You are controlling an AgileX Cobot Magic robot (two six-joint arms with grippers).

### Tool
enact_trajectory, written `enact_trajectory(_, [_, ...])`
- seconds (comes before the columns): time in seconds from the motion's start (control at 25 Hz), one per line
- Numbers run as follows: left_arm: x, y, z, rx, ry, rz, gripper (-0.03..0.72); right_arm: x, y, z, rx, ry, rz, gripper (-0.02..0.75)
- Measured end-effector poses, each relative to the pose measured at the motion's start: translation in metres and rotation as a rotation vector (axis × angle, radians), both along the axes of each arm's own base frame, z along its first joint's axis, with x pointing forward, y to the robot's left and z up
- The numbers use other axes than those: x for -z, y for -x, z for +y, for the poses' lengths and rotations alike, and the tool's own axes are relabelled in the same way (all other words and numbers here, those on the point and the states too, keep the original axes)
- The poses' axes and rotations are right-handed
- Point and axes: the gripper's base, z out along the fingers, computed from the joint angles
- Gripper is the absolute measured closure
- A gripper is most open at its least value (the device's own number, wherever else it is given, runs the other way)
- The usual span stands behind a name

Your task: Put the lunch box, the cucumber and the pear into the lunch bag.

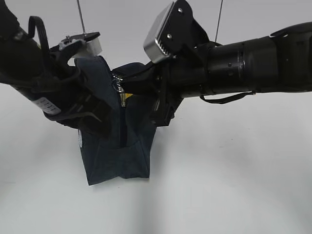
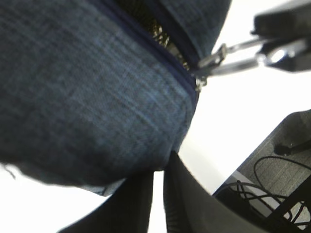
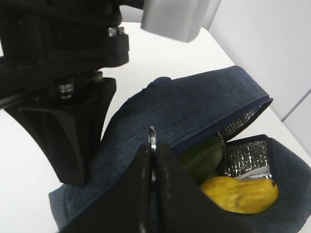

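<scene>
Left gripper on lunch bag (image 1: 117, 151) fabric, right gripper on zipper ring pull

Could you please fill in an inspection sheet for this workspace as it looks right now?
Surface: plain white table.
Job's things: lunch bag partly unzipped; cucumber and pear inside against the foil lining; lunch box not visible.
Clutter: nothing seen.
Grippers: left gripper shut on the bag's fabric; right gripper shut on the ring pull.
Cables: black cable loops on the left arm; thin rods behind.
Surroundings: white wall.
</scene>
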Motion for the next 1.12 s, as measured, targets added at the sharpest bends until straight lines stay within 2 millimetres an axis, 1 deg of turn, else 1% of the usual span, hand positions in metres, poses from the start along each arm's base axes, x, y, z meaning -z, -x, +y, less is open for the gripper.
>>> enact_trajectory(0.44, [0.003, 0.003, 0.006, 0.04, -0.073, 0.023, 0.688, -0.009, -0.004, 0.001, 0.009, -0.01, -0.027, 0.738])
enact_trajectory(0.8, [0.002, 0.004, 0.003, 0.017, -0.04, 0.041, 0.68, -0.009, -0.004, 0.001, 0.016, -0.02, -0.009, 0.738])
enact_trajectory(0.96, [-0.002, 0.003, 0.003, 0.004, -0.027, 0.009, 0.61, -0.009, -0.004, 0.001, 0.016, -0.021, -0.007, 0.738])
enact_trajectory(1.12, [-0.01, 0.003, 0.004, -0.013, -0.005, -0.038, 0.501, -0.009, -0.004, 0.001, 0.016, -0.021, -0.006, 0.738])
